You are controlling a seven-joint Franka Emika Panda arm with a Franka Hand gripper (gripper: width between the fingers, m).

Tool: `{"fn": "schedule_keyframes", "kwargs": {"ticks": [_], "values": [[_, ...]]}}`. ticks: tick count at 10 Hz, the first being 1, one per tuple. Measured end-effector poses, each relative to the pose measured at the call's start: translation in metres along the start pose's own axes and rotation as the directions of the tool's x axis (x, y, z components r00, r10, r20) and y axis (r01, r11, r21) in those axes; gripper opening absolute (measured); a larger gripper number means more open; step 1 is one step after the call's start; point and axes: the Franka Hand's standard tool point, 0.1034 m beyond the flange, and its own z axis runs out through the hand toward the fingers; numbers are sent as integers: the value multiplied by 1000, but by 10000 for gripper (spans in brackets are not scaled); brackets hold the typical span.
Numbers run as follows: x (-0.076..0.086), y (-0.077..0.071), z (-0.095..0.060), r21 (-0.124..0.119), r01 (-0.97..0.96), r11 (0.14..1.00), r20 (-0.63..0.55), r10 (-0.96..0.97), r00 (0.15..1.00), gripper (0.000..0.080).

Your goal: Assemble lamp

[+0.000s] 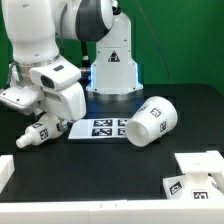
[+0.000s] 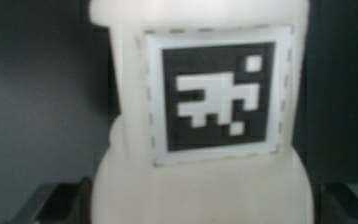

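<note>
No actual words, brands or numbers I can read anywhere, just black-and-white square tags. There's a big one on the bulb (image 2: 197, 60) in the wrist view, a couple each on the shade (image 1: 152, 117) and the base (image 1: 203, 170), and a few on the marker board (image 1: 100, 127) lying on the counter (image 1: 190, 105). The only other sign is a small triangle sticker on the robot arm's pedestal (image 1: 112, 62), too tiny to make out.

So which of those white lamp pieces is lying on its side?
The big cone-shaped shade, tipped over beside the marker board. The low square base sits flat, and the small bulb is in the gripper.
</note>
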Motion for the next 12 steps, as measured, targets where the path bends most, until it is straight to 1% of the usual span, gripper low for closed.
{"fn": "schedule_keyframes", "kwargs": {"ticks": [2,3,4,5,6,7,8,9,10,12], "values": [[-8,0,-24,-25,-150,988,29,151,988,570],[-10,3,-30,-37,-303,952,36,304,952,570],[-10,8,-34,-48,-444,895,36,446,894,570],[-7,14,-34,-56,-604,795,28,606,795,570],[-2,24,-34,-59,-743,667,18,745,667,570],[4,33,-33,-53,-838,543,9,839,544,570],[6,40,-35,-39,-921,387,-3,922,387,570],[6,48,-38,-58,-942,330,-8,943,331,570],[5,50,-38,-79,-947,311,-13,950,313,571],[6,50,-36,-70,-980,185,-24,982,187,571]]}}
